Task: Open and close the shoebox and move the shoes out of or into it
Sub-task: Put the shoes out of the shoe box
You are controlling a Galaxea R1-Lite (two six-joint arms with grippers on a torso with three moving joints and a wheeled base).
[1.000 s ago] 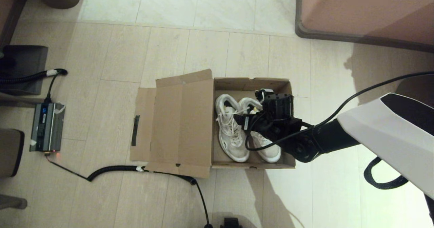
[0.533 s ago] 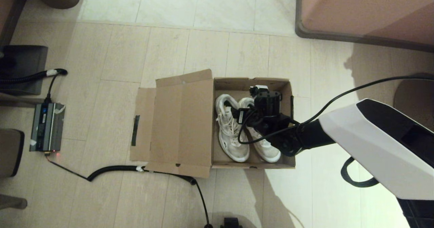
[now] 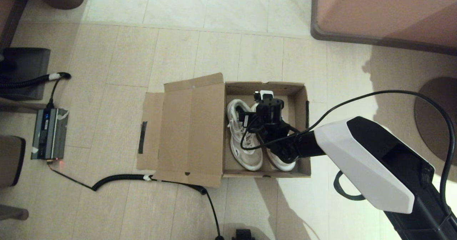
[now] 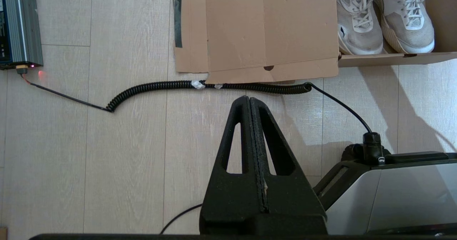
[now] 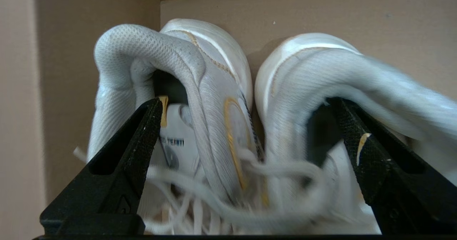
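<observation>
The brown shoebox (image 3: 266, 86) stands open on the floor, its lid (image 3: 189, 129) folded flat to the left. Both white mesh shoes (image 3: 246, 150) lie side by side inside, toes toward me. My right gripper (image 5: 246, 100) is open, down in the box at the heel end. One finger (image 5: 142, 133) sits in the opening of one shoe (image 5: 171, 61), the other finger (image 5: 360, 150) in the second shoe (image 5: 321, 65), so the two inner collars lie between them. My left gripper (image 4: 249, 98) is shut and empty, parked above the floor in front of the lid (image 4: 264, 25).
A coiled black cable (image 3: 121, 178) runs along the lid's near edge to a grey power unit (image 3: 49, 133) at the left. Pink furniture (image 3: 385, 11) stands at the back right, and a round dark base (image 3: 433, 115) at the right.
My right arm has swung left and reached further into the box, bringing the gripper over the middle of the pair and down onto the heels. The box and shoes have not shifted.
</observation>
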